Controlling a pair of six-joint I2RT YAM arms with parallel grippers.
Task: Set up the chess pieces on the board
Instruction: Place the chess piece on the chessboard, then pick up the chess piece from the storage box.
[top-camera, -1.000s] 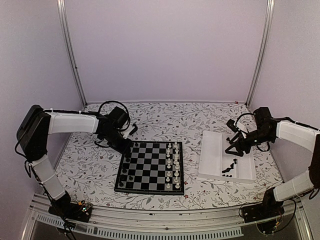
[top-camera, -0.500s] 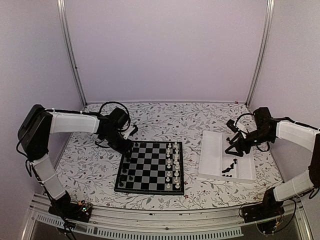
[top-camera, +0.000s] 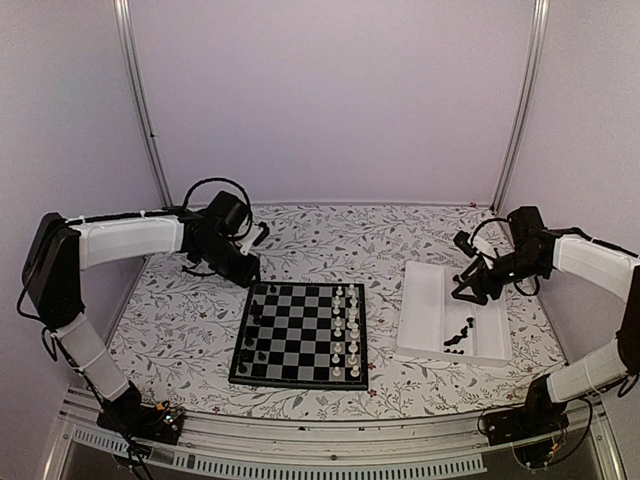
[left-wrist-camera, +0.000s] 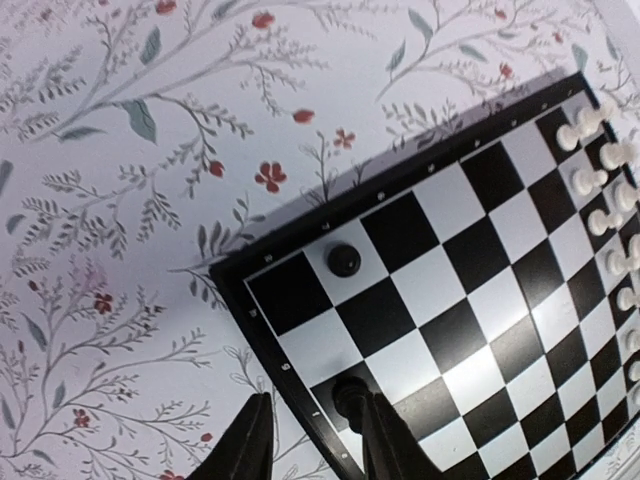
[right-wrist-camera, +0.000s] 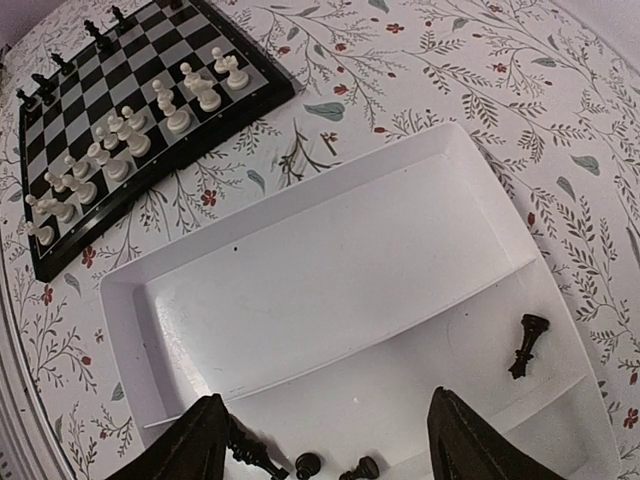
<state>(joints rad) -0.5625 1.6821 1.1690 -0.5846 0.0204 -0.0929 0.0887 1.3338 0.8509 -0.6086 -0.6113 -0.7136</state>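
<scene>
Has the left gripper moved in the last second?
Yes. The left gripper has risen by the board's far-left corner and moved slightly toward the rear wall.

board (top-camera: 300, 341) left of tray (top-camera: 422, 310) with chess pieces (top-camera: 461, 334)

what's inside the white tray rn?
Black chess pieces lie in one compartment of the tray; the other two compartments are bare. The right fingers cover part of the occupied compartment, so no full count.
</scene>
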